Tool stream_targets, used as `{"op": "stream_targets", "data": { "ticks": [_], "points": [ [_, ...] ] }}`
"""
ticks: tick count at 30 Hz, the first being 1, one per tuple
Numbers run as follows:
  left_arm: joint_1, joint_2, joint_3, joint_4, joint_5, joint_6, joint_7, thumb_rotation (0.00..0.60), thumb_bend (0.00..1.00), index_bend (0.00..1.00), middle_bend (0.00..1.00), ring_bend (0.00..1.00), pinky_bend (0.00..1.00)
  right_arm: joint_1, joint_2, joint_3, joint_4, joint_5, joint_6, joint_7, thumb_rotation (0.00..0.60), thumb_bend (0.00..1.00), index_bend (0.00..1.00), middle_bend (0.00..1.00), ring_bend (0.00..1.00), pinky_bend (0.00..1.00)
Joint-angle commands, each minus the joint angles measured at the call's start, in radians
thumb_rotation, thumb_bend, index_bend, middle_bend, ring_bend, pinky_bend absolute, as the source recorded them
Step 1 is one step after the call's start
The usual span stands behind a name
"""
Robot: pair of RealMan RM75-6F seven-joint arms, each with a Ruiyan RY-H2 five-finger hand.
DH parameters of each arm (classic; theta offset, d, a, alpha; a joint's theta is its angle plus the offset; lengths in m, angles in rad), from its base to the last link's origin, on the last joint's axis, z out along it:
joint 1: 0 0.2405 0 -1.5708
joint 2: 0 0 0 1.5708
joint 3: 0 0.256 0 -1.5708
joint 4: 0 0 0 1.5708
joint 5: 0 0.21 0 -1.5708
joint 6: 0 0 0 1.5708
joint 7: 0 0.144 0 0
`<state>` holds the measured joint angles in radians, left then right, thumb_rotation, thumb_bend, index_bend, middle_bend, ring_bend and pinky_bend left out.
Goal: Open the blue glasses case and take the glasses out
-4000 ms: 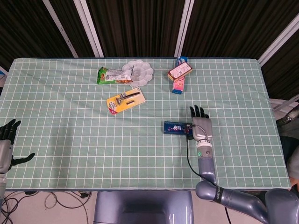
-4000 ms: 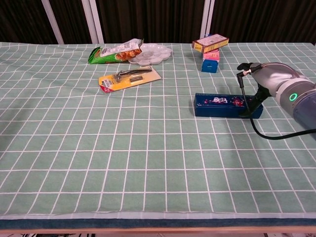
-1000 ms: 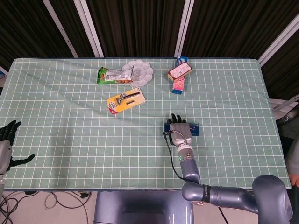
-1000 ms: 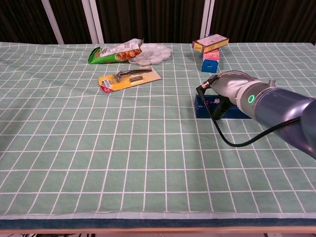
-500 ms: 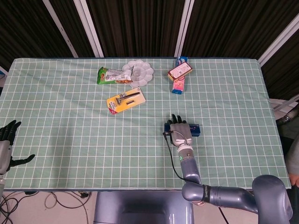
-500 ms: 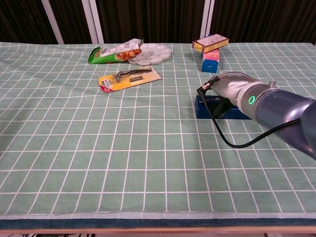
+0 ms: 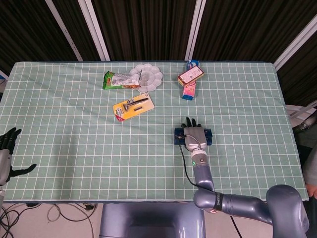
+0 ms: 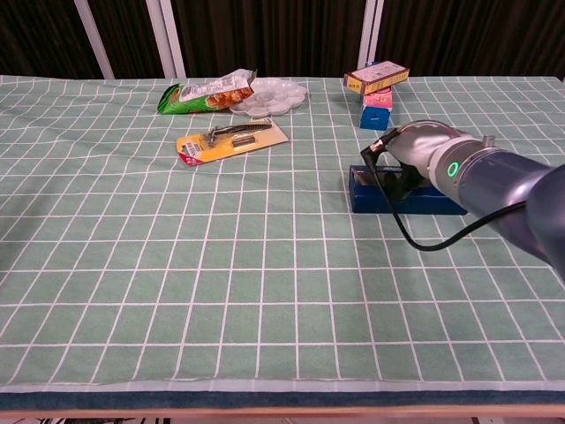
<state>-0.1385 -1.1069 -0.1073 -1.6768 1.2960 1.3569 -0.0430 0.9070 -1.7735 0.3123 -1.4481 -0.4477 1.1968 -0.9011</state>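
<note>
Shifted since half a second ago: right hand (image 7: 193, 137) sits slightly further right along the blue glasses case (image 8: 375, 200), now laid over its middle rather than its left end. Progress — case lies flat and apparently partly open on the green checked tablecloth (image 7: 74, 139), no glasses visible, so full opening and removal both remain. Fingers (image 7: 190, 122) reach over the case's far edge with the palm on the lid — whether they actually clamp it cannot be told; left hand (image 7: 6, 153) waits at the table's near-left corner, fingers spread, holding nothing.
</note>
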Motion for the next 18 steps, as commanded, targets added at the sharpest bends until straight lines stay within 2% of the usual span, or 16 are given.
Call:
{"op": "stream_targets", "data": {
  "ticks": [1,9,14,18],
  "points": [
    [0.0,0.0,0.0,0.0,0.0,0.0,-0.001,0.6,0.02,0.0,0.0,0.0,0.0,0.004,0.003,0.005,0.016,-0.009,0.002,0.002,0.6,0.67,0.22,0.0,0.0,0.21],
    [0.001,0.002,0.0,-0.002,0.0,0.002,-0.002,0.6,0.02,0.0,0.0,0.0,0.0,0.035,-0.005,0.032,0.123,-0.008,-0.008,-0.021,0.6,0.38,0.14,0.0,0.0,0.21],
    [0.003,0.001,0.0,-0.002,0.0,0.004,0.0,0.6,0.02,0.0,0.0,0.0,0.0,0.036,0.005,0.042,0.131,-0.07,0.016,0.01,0.6,0.36,0.1,0.0,0.0,0.21],
    [0.002,0.0,0.001,-0.003,0.003,0.004,0.003,0.6,0.02,0.0,0.0,0.0,0.0,0.011,0.044,0.044,0.053,-0.101,0.047,0.036,0.6,0.36,0.1,0.0,0.0,0.21]
  ]
}}
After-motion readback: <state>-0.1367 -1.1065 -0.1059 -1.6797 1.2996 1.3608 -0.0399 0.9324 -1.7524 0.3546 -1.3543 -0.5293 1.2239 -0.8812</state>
